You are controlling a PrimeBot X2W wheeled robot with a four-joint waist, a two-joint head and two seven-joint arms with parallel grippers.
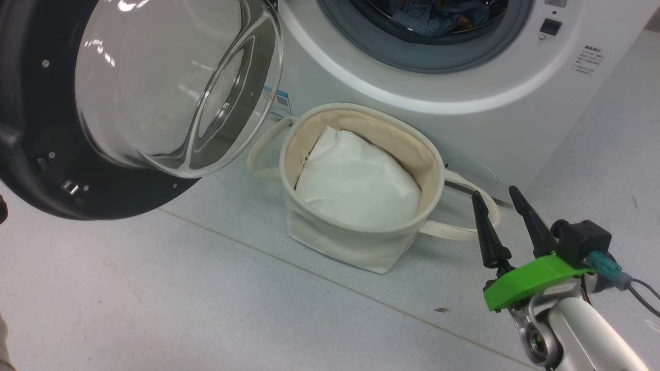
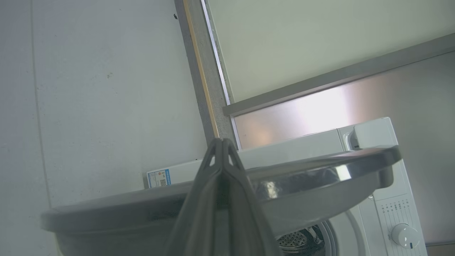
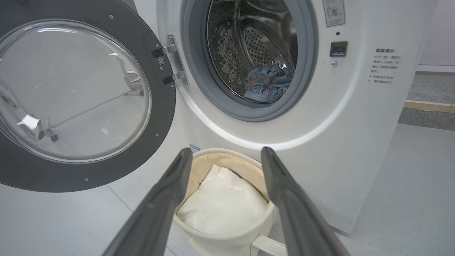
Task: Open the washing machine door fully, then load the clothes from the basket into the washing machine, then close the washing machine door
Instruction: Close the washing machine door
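Pale grey floor (image 1: 154,309) spreads below the head view. On it the basket (image 1: 361,242) stands just in front of the washing machine (image 1: 464,103), with only the white liner cloth (image 1: 356,185) inside. The washing machine door (image 1: 31,129) is swung wide to the left, its glass bowl facing the camera. A strip of the clothes (image 1: 438,18) shows blue in the mouth of the drum. The right pincer (image 1: 494,192) hangs near the basket's right handle with its fingers spread wide and nothing between them.

From the left wrist, the left pincer (image 2: 222,142) has its fingers pressed tip to tip, gripping nothing. It sits at the rim of the door, which is seen edge-on. Whether it touches the door I cannot tell.

From the right wrist, the patterned garment lies on the lower front of the steel drum (image 3: 249,35), just inside the grey seal, well clear of the basket.

Opening and loading look done. Closing the door is what is left, and the left pincer seems placed to push it.
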